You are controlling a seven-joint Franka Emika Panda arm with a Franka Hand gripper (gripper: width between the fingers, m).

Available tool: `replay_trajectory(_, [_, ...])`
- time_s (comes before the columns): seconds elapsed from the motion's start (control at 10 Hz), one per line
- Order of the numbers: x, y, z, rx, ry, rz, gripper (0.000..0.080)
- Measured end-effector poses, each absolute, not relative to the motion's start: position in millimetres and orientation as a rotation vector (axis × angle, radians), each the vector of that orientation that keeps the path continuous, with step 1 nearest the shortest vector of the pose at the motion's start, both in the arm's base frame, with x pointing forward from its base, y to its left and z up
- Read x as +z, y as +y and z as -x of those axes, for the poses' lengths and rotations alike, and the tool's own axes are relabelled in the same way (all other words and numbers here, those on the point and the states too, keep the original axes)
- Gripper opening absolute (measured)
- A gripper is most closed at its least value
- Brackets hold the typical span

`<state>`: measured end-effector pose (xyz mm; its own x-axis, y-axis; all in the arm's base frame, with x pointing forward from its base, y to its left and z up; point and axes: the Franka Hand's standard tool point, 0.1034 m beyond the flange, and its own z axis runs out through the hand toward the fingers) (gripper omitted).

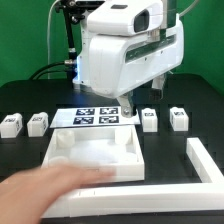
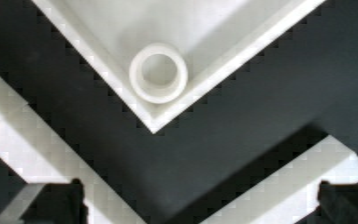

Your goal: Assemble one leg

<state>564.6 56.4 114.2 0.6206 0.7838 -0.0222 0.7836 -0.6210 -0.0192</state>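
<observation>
Four small white legs stand in a row on the black table: two at the exterior view's left (image 1: 10,124) (image 1: 38,122) and two at its right (image 1: 149,119) (image 1: 179,118). My gripper (image 1: 143,100) hangs above the table between the marker board and the right pair, touching none of them. In the wrist view the gripper (image 2: 194,212) is open and empty, with one dark fingertip (image 2: 43,205) at each side. Beyond it lies a corner of the large white panel (image 2: 229,40) with a round socket (image 2: 158,73). No leg shows in the wrist view.
The marker board (image 1: 95,116) lies behind the white panel (image 1: 62,150). A white L-shaped rail (image 1: 205,165) borders the exterior view's right and front; white strips (image 2: 318,170) cross the wrist view. A blurred pale shape like a hand (image 1: 55,192) covers the front left.
</observation>
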Motion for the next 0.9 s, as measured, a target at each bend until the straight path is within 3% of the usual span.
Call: replay_trajectory(0.9, [112.7, 56.4, -564.1, 0.048, -1.363, 2.820, 0.0650])
